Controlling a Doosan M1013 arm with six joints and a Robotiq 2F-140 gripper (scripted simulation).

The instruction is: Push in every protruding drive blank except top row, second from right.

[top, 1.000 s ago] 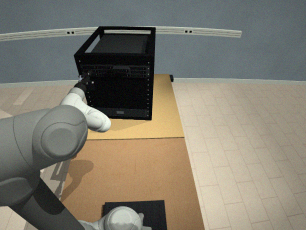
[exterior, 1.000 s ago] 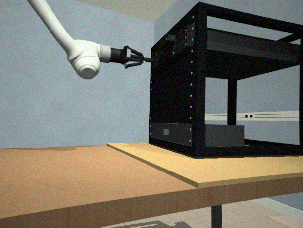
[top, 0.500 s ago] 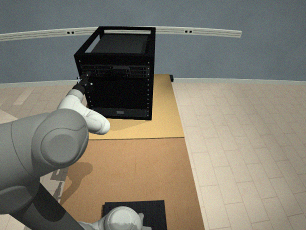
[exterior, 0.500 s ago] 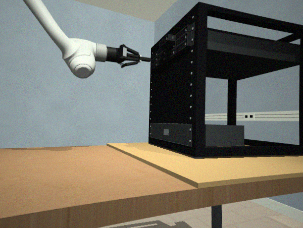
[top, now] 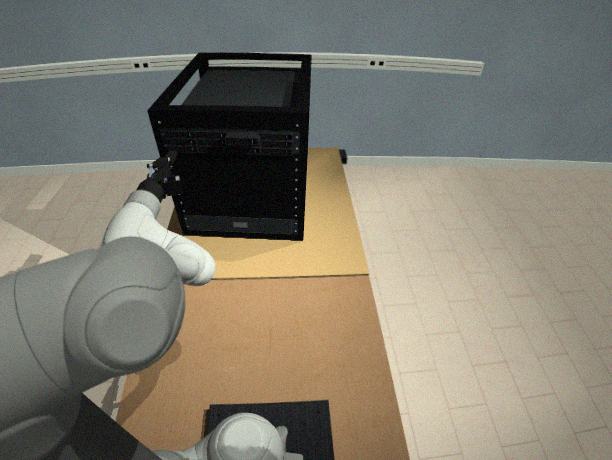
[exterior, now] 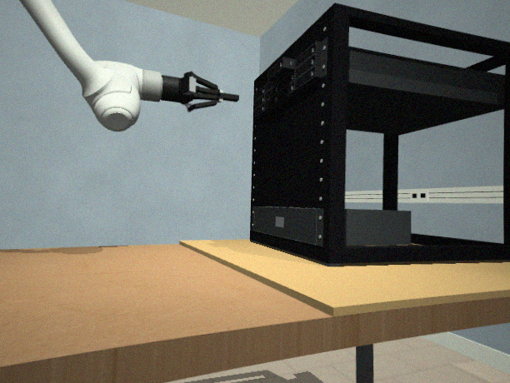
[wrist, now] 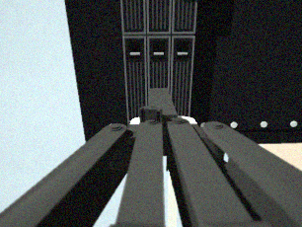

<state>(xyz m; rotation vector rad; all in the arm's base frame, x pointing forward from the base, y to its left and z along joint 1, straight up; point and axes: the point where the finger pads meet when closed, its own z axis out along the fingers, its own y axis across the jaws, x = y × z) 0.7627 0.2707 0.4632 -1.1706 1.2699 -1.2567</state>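
The black rack stands on a light board. Its three rows of drive blanks run across the top of the front. One blank in the top row, second from the right, sticks out. I cannot tell whether any others protrude. My gripper is shut and empty. It points at the left end of the rows and is a short gap away from the front. The wrist view shows the left column's blanks straight ahead.
A grey panel sits low on the rack's front, with a grey box behind it. The board lies on a wooden table. My arm's base plate is at the near edge.
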